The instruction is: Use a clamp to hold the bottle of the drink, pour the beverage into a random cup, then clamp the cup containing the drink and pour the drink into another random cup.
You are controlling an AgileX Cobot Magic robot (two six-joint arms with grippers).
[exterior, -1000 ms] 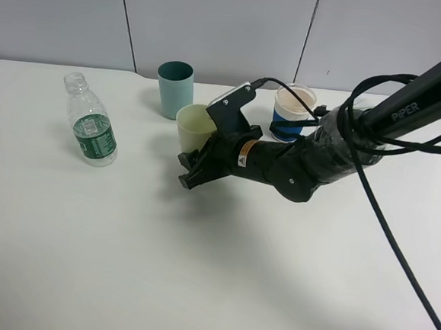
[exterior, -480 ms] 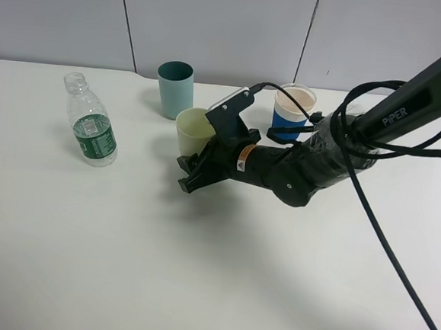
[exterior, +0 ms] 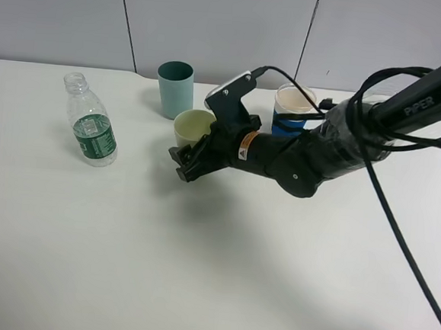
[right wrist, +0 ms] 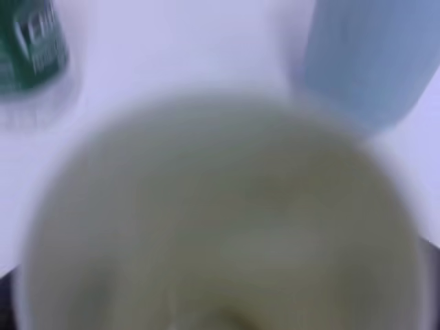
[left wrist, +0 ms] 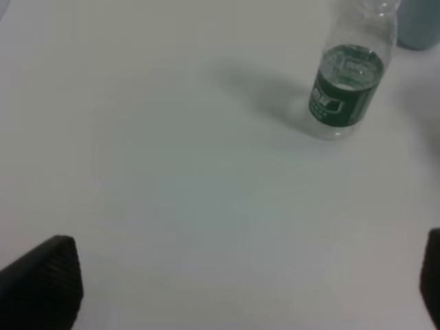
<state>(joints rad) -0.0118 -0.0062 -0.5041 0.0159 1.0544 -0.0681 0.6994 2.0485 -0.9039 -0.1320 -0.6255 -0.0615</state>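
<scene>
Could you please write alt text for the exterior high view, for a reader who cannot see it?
A black robot arm reaches from the right, its claw at a pale yellow-green cup on a white table. Behind stand a teal cup and a blue-banded white cup; a capless clear bottle stands left.

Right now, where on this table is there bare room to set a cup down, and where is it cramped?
Free: the wide table front, below the bottle and the right gripper. Also the gap between bottle and teal cup. Crowded: the back, where teal cup, yellow-green tumbler, blue-banded cup and arm cluster.

Upright bottle (exterior: 89, 121); yellow-green cup (exterior: 192, 127); blue-banded cup (exterior: 293, 109)
</scene>
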